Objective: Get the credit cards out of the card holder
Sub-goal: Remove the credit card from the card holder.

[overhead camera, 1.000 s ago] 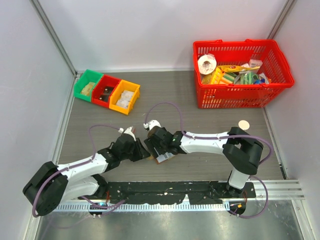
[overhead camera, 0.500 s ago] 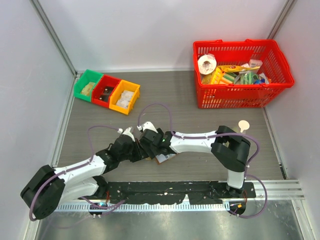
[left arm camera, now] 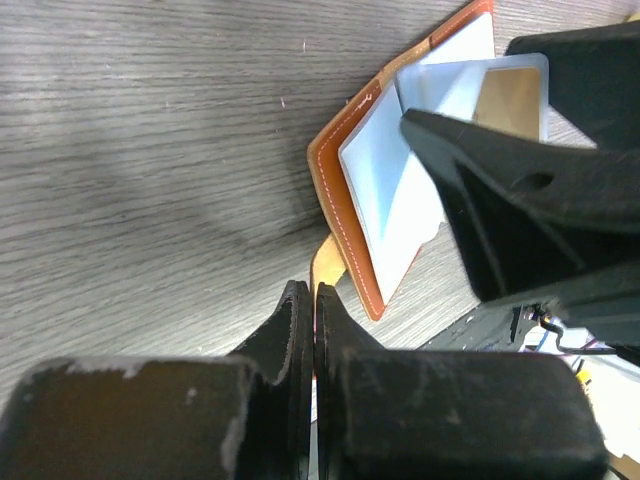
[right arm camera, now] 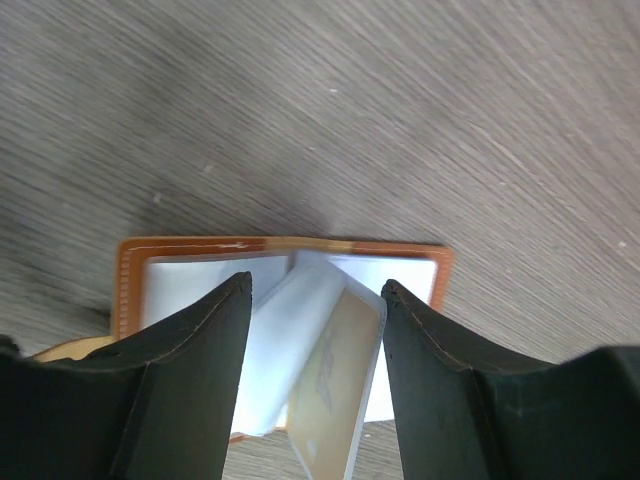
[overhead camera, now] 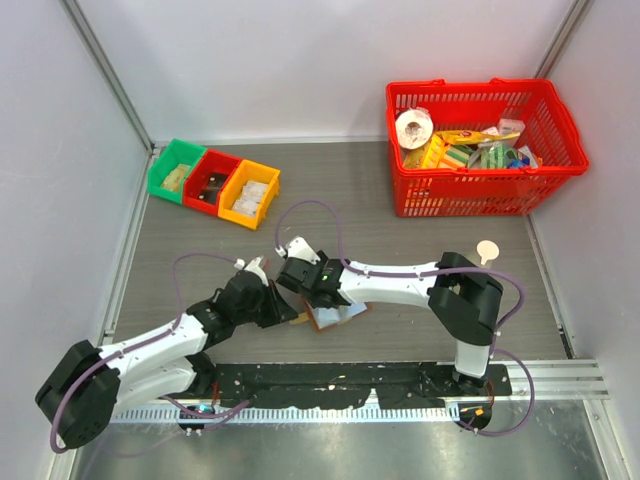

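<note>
The brown card holder lies open on the table between the arms, pale blue panels up. In the left wrist view my left gripper is shut on a tan edge of the holder at its near corner. A pale plastic leaf with a tan face stands tilted up out of the holder's middle fold; it also shows in the left wrist view. My right gripper is open, its fingers on either side of this leaf, just above the holder. From above, the right gripper is over the holder and the left gripper at its left side.
A red basket full of groceries stands at the back right. Green, red and yellow bins sit at the back left. A small round tan disc lies behind the right arm's elbow. The black rail runs along the near edge.
The right gripper turned while staying over the holder. The holder now shows more of its pale inner panel, with a plastic leaf tilted up. The left arm shifted slightly left.
</note>
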Tool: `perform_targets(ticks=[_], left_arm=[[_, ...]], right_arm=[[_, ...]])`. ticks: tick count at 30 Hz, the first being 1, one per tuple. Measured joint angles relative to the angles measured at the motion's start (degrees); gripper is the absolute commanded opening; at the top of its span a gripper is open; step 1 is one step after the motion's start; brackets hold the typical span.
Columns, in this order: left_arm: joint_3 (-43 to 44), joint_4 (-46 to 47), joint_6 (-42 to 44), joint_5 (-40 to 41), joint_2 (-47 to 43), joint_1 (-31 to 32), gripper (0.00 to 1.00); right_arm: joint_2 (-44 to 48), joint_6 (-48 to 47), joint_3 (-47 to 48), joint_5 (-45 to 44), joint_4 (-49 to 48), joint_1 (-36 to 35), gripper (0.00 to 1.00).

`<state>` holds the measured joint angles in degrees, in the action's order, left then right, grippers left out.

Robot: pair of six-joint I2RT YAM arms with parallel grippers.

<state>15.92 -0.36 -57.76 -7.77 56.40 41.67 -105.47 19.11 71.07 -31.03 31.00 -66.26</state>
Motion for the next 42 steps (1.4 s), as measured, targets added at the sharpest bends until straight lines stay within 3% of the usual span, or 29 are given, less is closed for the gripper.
perform_targets(ticks=[12, 23, 27, 34, 38, 42], left_arm=[[0.13, -7.10, 2.43, 4.81, -3.08, 0.00, 0.00], [3.69, -7.30, 4.70, 11.89, 2.97, 0.00, 0.06], [4.90, -7.28, 5.77, 12.79, 3.15, 0.00, 0.32], [5.73, -10.73, 6.21, 13.90, 0.79, 0.00, 0.64], [7.67, -12.48, 6.95, 14.21, -1.05, 0.00, 0.78], [10.60, -12.22, 7.26, 13.64, 1.11, 0.00, 0.80]], right_arm=[[9.51, -0.59, -5.81, -3.10, 1.49, 2.62, 0.58], [17.81, 1.25, -17.84, 10.82, -11.08, 7.67, 0.56], [17.81, 3.89, -21.35, 14.08, -15.76, 8.28, 0.56], [16.57, 6.43, -23.08, 17.03, -20.74, 8.26, 0.56], [16.15, 7.08, -23.41, 16.68, -21.77, 8.26, 0.56], [16.17, 7.67, -23.96, 15.56, -21.99, 8.26, 0.56]])
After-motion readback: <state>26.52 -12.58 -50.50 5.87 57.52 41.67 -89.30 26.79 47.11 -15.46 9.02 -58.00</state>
